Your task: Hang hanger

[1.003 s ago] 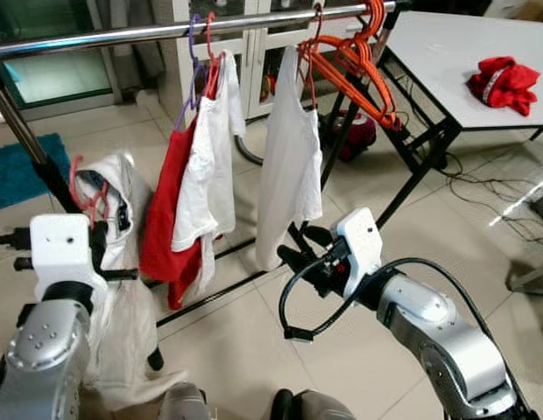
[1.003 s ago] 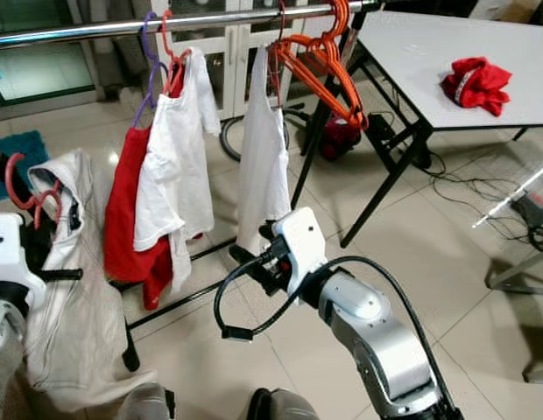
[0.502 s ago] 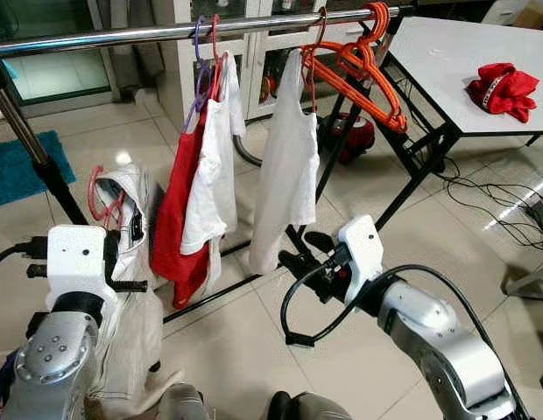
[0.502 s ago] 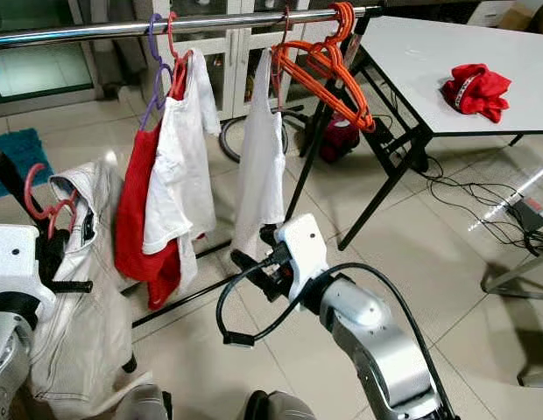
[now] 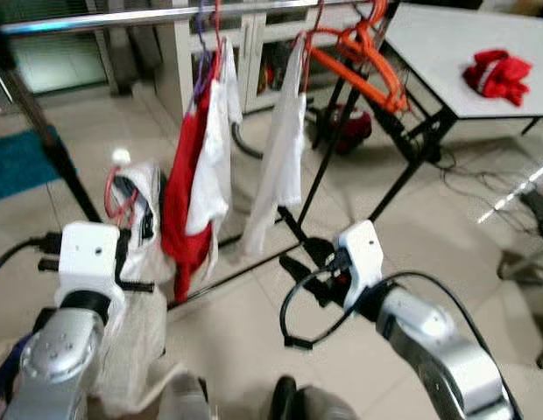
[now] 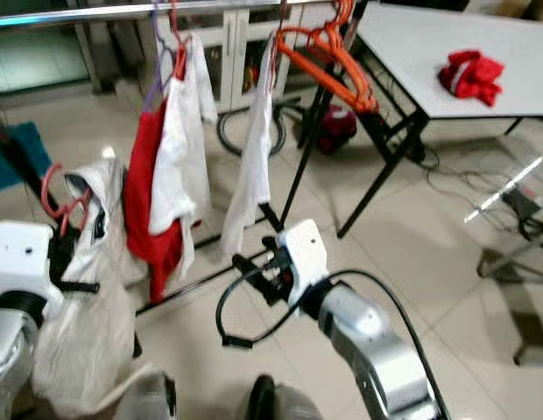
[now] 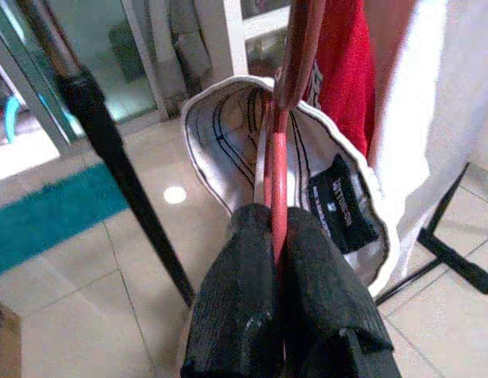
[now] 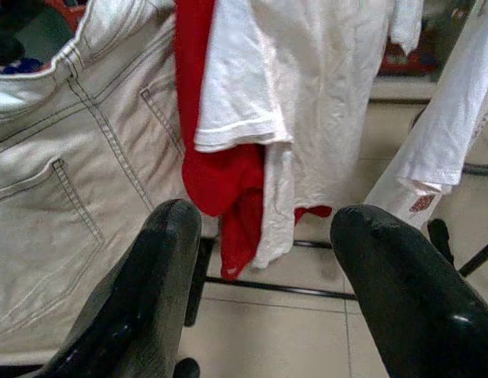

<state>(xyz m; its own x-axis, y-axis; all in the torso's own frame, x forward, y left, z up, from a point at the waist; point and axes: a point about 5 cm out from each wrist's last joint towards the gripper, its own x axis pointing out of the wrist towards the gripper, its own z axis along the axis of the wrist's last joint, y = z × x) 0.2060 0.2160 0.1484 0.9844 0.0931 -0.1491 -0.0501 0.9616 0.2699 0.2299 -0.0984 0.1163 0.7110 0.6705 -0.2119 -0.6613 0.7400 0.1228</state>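
Nearest on the robot's left, the left end effector (image 7: 279, 260) has its two black fingers pressed together on the shaft of a red hanger (image 7: 277, 181). The hanger stands nearly upright, its long axis running up from the fingers and its hook (image 5: 116, 191) curling at the top. A pair of white jeans (image 5: 136, 324) hangs from it, the waistband open around the shaft and the legs drooping toward the tiled floor (image 5: 245, 332).

On the right, the right end effector (image 8: 264, 236) is held low with its fingers spread wide and nothing between them, pointing toward the hanging clothes.

Beyond both, a metal rail (image 5: 123, 16) carries a red shirt (image 5: 179, 210) and a white shirt (image 5: 215, 157) side by side, a white top (image 5: 276, 166), and a bunch of orange hangers (image 5: 363, 52). Farther right, a red cloth (image 5: 495, 72) lies on a white desk (image 5: 438, 44).
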